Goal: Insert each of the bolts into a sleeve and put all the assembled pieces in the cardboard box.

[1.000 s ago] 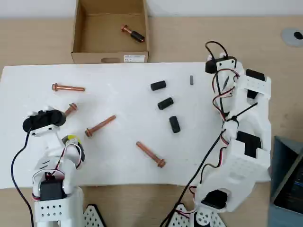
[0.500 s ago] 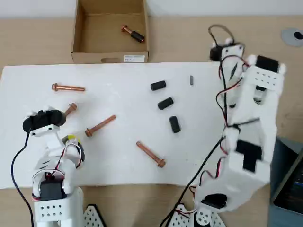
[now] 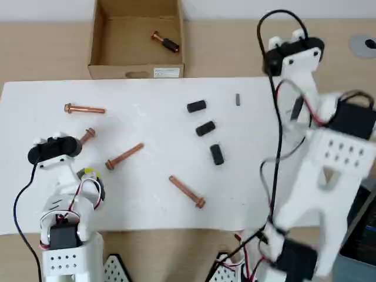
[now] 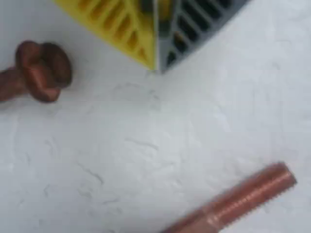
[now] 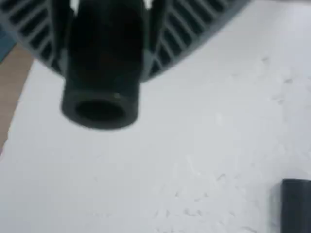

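Observation:
My right gripper (image 5: 104, 43) is shut on a black sleeve (image 5: 101, 92), held above the white mat with its open end showing. In the high view the right arm (image 3: 292, 54) stands over the mat's far right corner. Three loose black sleeves (image 3: 205, 128) lie mid-mat. Several copper bolts (image 3: 124, 155) lie scattered on the mat's left and middle. My left gripper (image 4: 155, 63) is shut on nothing, its yellow and grey tips meeting just above the mat between a bolt head (image 4: 43, 68) and a threaded bolt end (image 4: 248, 196). The cardboard box (image 3: 100, 41) holds one assembled piece (image 3: 165, 42).
A small dark grey piece (image 3: 238, 100) lies on the mat near the right arm. The left arm (image 3: 56, 148) stands at the mat's front left. The white mat (image 3: 147, 200) covers most of the wooden table. A dark box (image 3: 358, 235) sits at the right edge.
The right arm has lifted and swung toward the far right, its wrist now past the mat's far edge. The left arm and the loose parts have stayed put.

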